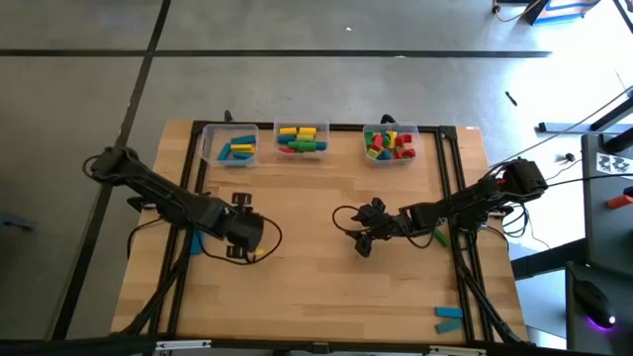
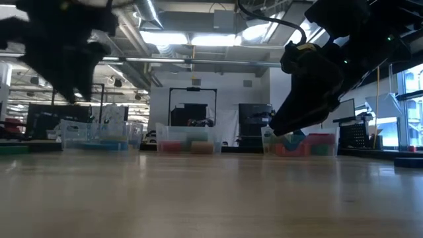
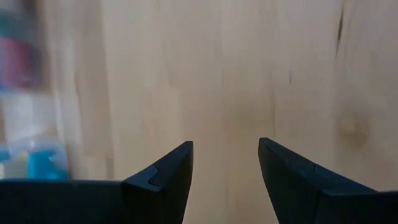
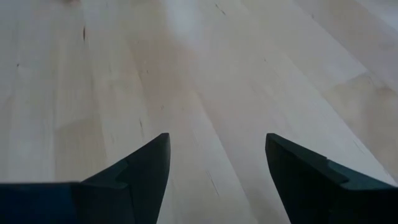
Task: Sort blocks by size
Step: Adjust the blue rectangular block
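Note:
Sorted blocks fill three clear bins along the table's far edge: blue and yellow ones in the left bin, mixed colours in the middle bin, mostly red in the right bin. Two blue blocks lie at the near right corner. A green block lies beside my right arm, and a blue block beside my left arm. My left gripper is open over bare wood, left of centre. My right gripper is open over bare wood, right of centre. Neither has anything between its fingers.
A dark metal frame runs along the table's sides and far edge. Cables loop beside both grippers. Bare wood stretches between the two grippers and toward the near edge. A desk with equipment stands to the right of the table.

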Controlling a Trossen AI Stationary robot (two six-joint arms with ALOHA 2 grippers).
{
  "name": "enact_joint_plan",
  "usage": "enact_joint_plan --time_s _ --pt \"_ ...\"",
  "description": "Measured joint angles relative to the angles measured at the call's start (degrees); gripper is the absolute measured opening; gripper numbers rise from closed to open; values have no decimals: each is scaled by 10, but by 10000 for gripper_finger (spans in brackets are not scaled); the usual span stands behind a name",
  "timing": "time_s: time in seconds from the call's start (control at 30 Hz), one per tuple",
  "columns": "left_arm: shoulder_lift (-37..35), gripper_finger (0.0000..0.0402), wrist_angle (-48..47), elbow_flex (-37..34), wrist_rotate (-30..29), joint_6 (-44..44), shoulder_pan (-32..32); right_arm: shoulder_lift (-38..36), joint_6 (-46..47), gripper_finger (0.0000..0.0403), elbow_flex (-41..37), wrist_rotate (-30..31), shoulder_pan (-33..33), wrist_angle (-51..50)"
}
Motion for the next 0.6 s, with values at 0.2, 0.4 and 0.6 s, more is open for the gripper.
enact_joint_plan --time_s 0.2,0.4,0.6 --pt "40 178 -73 0 37 -50 -1 0 -2 257 0 -2 0 -1" --pt "93 178 -108 0 89 -93 -5 0 -1 257 0 -3 0 -1" --pt "133 178 -141 0 119 -100 -21 0 16 257 0 -14 0 -1"
